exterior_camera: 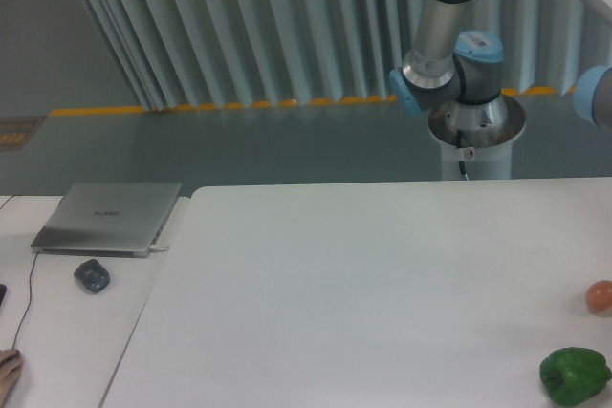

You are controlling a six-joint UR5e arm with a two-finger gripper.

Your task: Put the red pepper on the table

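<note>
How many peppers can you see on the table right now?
1. Only the green pepper lies near the table's front right corner, with a small orange-pink fruit behind it. No red pepper shows; it may be out of frame.

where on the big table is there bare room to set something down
Nearly all of the table is bare: everything from its left edge across the middle. Only the right edge is taken, by the green pepper and the small orange fruit.
</note>
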